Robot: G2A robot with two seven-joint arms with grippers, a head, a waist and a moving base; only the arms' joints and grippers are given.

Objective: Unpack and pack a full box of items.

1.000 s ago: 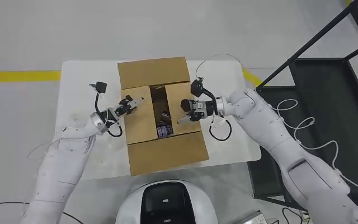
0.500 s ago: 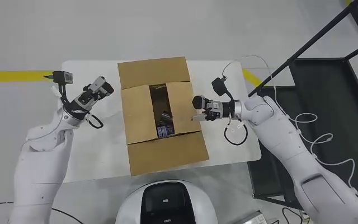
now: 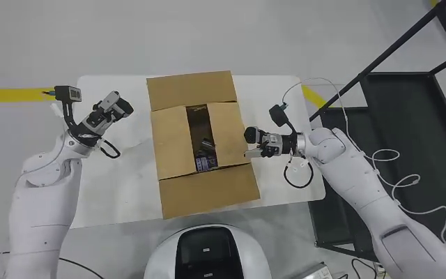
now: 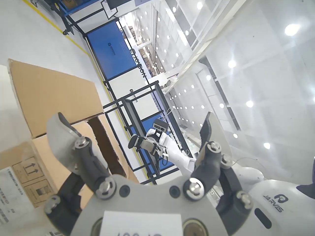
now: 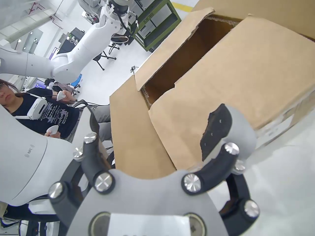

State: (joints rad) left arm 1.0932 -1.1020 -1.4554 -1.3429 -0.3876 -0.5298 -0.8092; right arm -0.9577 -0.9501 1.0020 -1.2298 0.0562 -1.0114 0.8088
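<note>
Top view shows both my arms drawn back from the brown cardboard box (image 3: 169, 139) at the middle of the white bench (image 3: 132, 192). A second ago my fingers were at its side flaps (image 3: 226, 136). Now my left gripper (image 3: 125, 108) hangs well off to the box's left, and my right gripper (image 3: 249, 143) sits just beside its right edge. Both sets of fingers are spread wide and hold nothing. I judge unpacking hasn't started, since the side flaps half cover the mouth.

Count: one box, two grippers, and four flaps, two folded out flat and two lying inward. Dark items (image 3: 204, 150) show through the gap, but I cannot count them.
</note>
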